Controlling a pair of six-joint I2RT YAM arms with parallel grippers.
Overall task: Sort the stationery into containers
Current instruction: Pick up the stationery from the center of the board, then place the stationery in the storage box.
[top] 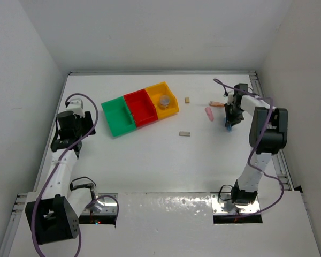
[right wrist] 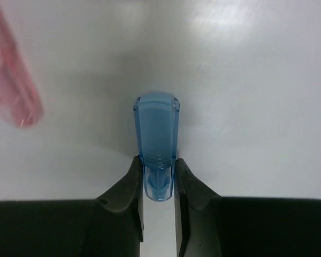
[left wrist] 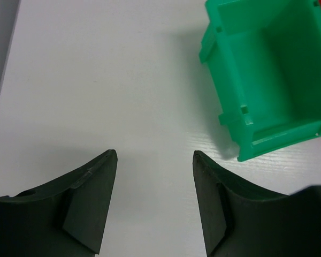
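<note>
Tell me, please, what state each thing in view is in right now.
Left end effector, open, holding nothing.
Right end effector, shut on the blue piece.
Green bin, empty.
Red bin, empty.
Orange-yellow bin, holding the grey roll.
Pink piece, loose on the table.
Orange piece, loose on the table.
Two tan blocks, loose on the table.

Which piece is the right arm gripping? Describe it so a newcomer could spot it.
Look right of the row of bins to the right tool. Between its fingers sits a clear blue oblong piece. The pink piece and orange piece nearby lie free on the table.
</note>
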